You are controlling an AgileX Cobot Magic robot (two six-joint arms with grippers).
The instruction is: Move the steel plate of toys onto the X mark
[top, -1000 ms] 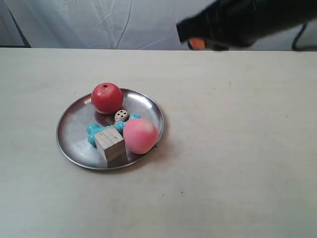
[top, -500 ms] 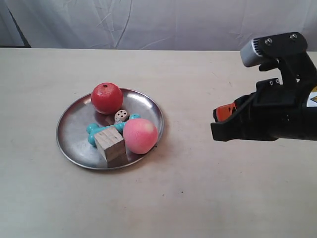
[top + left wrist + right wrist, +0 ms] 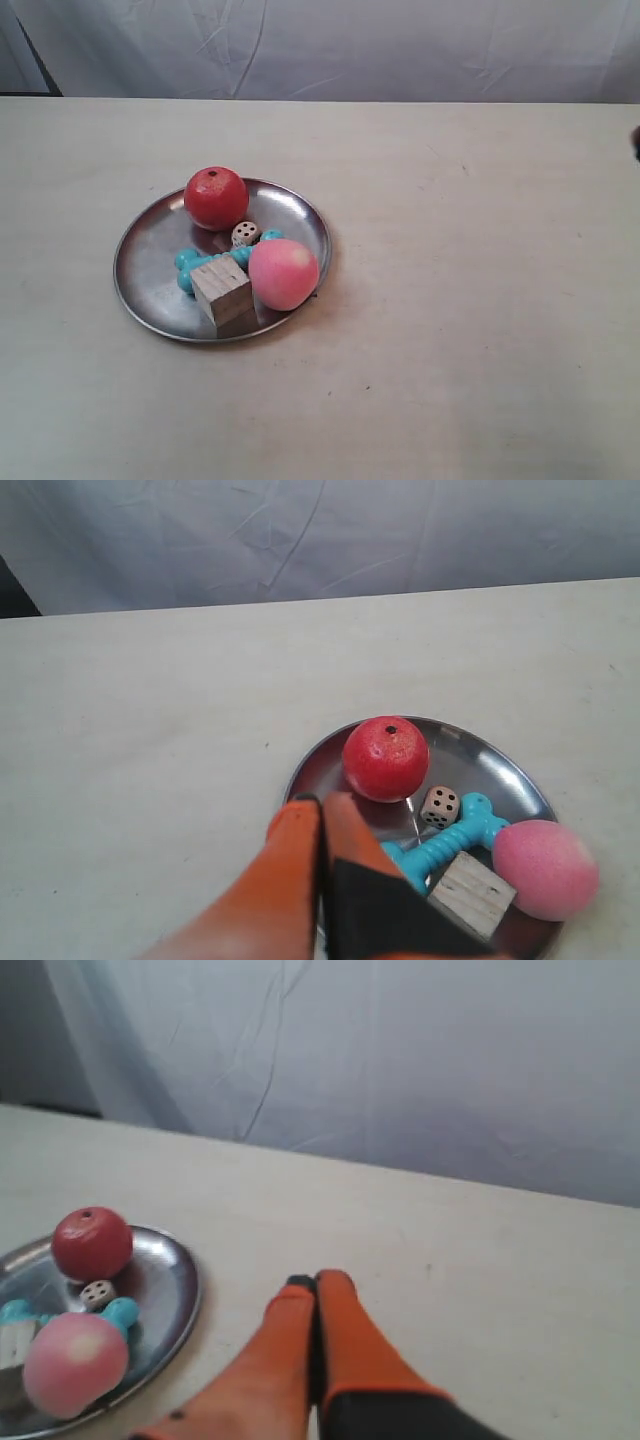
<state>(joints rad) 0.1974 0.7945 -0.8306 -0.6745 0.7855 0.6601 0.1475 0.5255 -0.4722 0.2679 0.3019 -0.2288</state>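
The steel plate lies left of the table's middle. It holds the red ball, pink foam ball, teal bone, wooden cube and white die. A tiny faint dark mark sits right of the plate and farther back, too small to read as an X. My left gripper is shut and empty, its tips high up and short of the plate. My right gripper is shut and empty above bare table, apart from the plate.
A white cloth backdrop hangs behind the table's far edge. Neither arm shows in the exterior view except a dark sliver at its right edge.
The arm at the exterior view's right swung from the top down to the right side, then withdrew almost wholly out of that view. Plate and toys have not moved.
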